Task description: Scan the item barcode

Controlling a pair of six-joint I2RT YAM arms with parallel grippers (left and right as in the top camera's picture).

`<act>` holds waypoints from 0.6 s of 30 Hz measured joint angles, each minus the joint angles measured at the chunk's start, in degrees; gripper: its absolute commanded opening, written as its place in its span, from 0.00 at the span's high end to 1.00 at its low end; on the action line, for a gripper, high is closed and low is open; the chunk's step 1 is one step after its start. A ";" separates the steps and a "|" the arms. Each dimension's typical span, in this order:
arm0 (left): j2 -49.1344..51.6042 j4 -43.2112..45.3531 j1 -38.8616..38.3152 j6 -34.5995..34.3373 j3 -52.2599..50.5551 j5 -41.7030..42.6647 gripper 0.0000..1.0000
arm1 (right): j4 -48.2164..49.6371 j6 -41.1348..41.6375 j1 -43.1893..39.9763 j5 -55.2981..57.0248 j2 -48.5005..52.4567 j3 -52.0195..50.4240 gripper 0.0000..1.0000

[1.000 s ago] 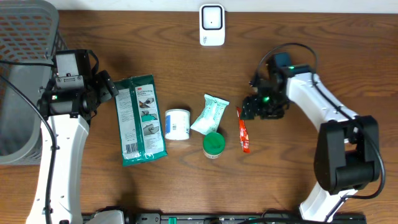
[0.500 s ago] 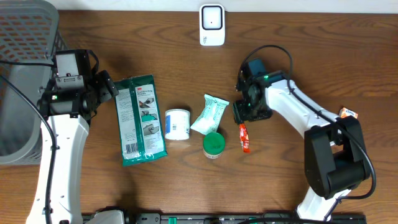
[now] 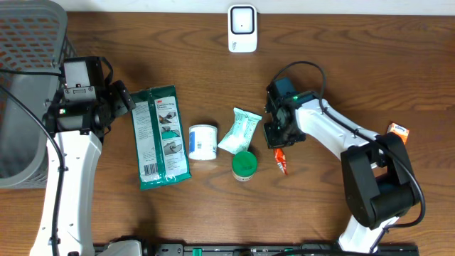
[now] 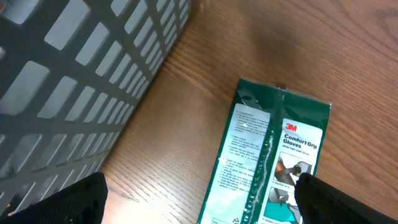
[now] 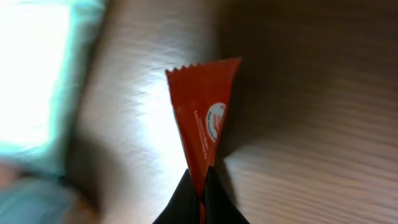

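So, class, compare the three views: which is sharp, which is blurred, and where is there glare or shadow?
Overhead: sharp and evenly lit. Left wrist: sharp, print on the green glove pack readable, slight sheen on its seam. Right wrist: soft focus, pale packet washed out white, glare on the table left of the red sachet, dark shadow right of it.

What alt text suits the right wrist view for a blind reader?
The right gripper, jaws shut, pinches the middle of a red sachet, serrated edge pointing away, against the wooden table. A blurred pale teal packet sits at left.
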 measured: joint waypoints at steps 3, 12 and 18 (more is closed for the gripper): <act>0.00 0.02 0.00 0.00 0.00 0.00 0.04 | 0.02 -2.29 -2.84 -9.68 -0.13 0.42 0.99; 0.00 0.00 0.00 0.00 0.00 0.00 0.04 | 2.49 -9.79 -15.85 -28.87 -0.59 -1.77 0.86; 0.00 0.00 0.00 0.00 0.00 0.00 0.04 | 6.14 -11.54 -16.72 -27.61 -0.59 -5.16 0.77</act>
